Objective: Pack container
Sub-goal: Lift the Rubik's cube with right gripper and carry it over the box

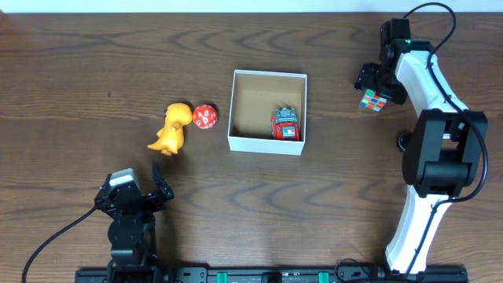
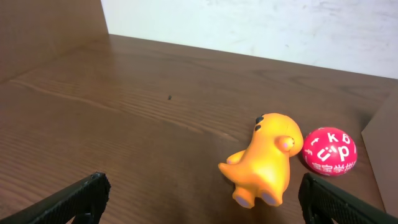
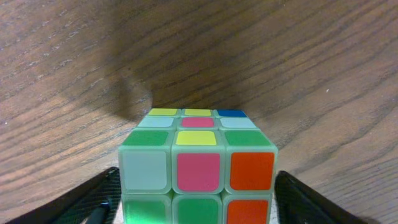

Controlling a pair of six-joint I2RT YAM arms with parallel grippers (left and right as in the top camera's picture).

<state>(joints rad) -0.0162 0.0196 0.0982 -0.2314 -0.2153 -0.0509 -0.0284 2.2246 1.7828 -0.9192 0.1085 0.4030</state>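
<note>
The container (image 1: pixel 266 145), a shallow white box with a brown inside, stands mid-table with a red toy car (image 1: pixel 286 124) in its right part. An orange dinosaur toy (image 1: pixel 172 128) and a red ball with white letters (image 1: pixel 205 117) lie just left of it; both show in the left wrist view, the dinosaur (image 2: pixel 268 157) and the ball (image 2: pixel 329 152). My left gripper (image 1: pixel 135 191) is open and empty near the front left, short of the dinosaur. My right gripper (image 1: pixel 376 88) at the far right is closing on a multicoloured puzzle cube (image 3: pixel 198 169), also seen from overhead (image 1: pixel 375 101).
The right arm's white links and base (image 1: pixel 431 157) stand along the table's right side. A pale wall runs behind the table's far edge in the left wrist view (image 2: pixel 261 31).
</note>
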